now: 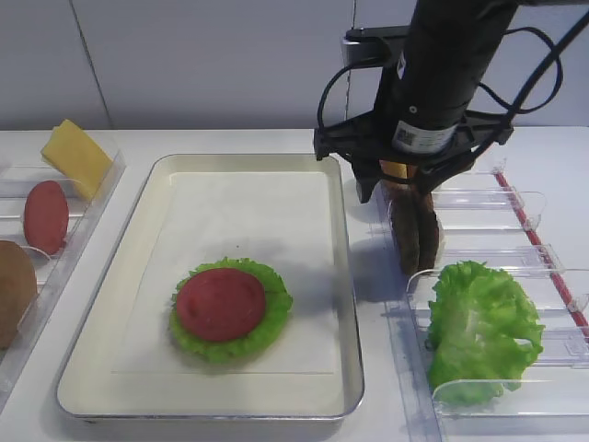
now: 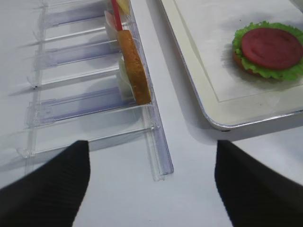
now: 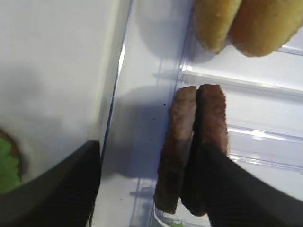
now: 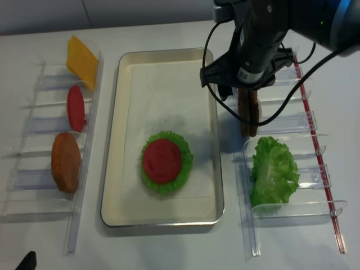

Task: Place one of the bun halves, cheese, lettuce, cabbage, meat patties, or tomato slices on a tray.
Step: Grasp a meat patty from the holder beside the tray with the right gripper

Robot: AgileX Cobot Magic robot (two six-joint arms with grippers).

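Note:
Two dark brown meat patties [image 3: 177, 151] stand on edge in the clear right holder [image 1: 515, 216]. My right gripper [image 3: 149, 147] hangs open over them, one finger [image 3: 236, 189] lying over the right patty and the other well off to the left. On the cream tray [image 1: 248, 161] a tomato slice [image 1: 221, 304] lies on lettuce [image 1: 273, 318]. Bun halves [image 3: 246, 23] show just beyond the patties. More lettuce [image 1: 479, 327] fills the near right slot. My left gripper [image 2: 151, 146] is open above bare table. Cabbage is out of view.
The left holder [image 4: 34, 126] carries cheese [image 1: 75, 157], a tomato slice [image 1: 46, 216] and a bun half [image 4: 66, 162]. Its clear rail end [image 2: 161, 161] lies just ahead of my left gripper. A red strip [image 4: 315, 140] runs along the right holder's outer side.

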